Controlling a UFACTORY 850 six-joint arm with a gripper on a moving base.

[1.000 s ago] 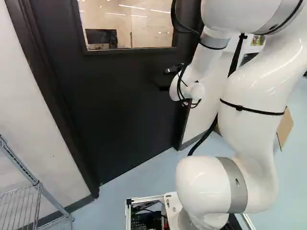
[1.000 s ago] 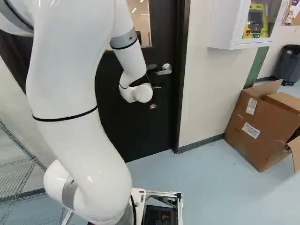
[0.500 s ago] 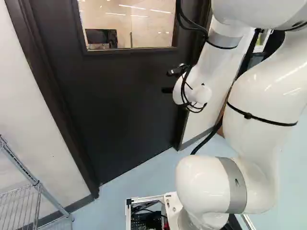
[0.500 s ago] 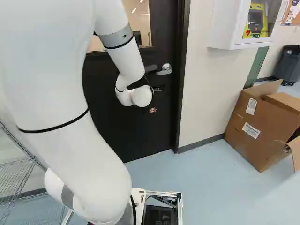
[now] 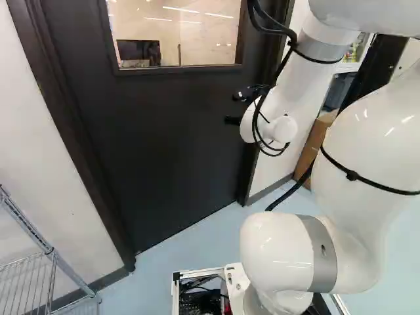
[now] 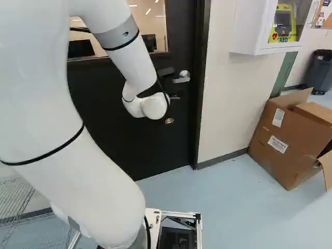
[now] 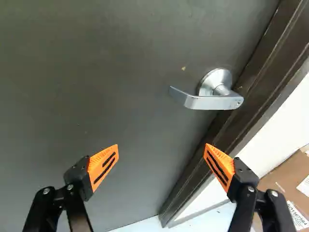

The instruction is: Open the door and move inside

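My gripper shows in the left base view as a small black part by the dark door, mostly hidden by the white wrist. From the wrist view, the gripper stands open, its orange-padded fingers wide apart with nothing between them. The silver lever handle is ahead of the fingers, nearer the one on the frame side, and untouched. In the right base view the handle sits above the wrist, close to the door's frame. The door stands closed in its frame.
A wire rack stands by the wall left of the door. Right of the door, a white AED cabinet hangs on the wall above an open cardboard box. A dark bin stands farther off. The door has a window.
The arm has swung: its wrist shifts right in the left base view and slightly left in the right base view, its larger links moving more. Base and door have stayed put.
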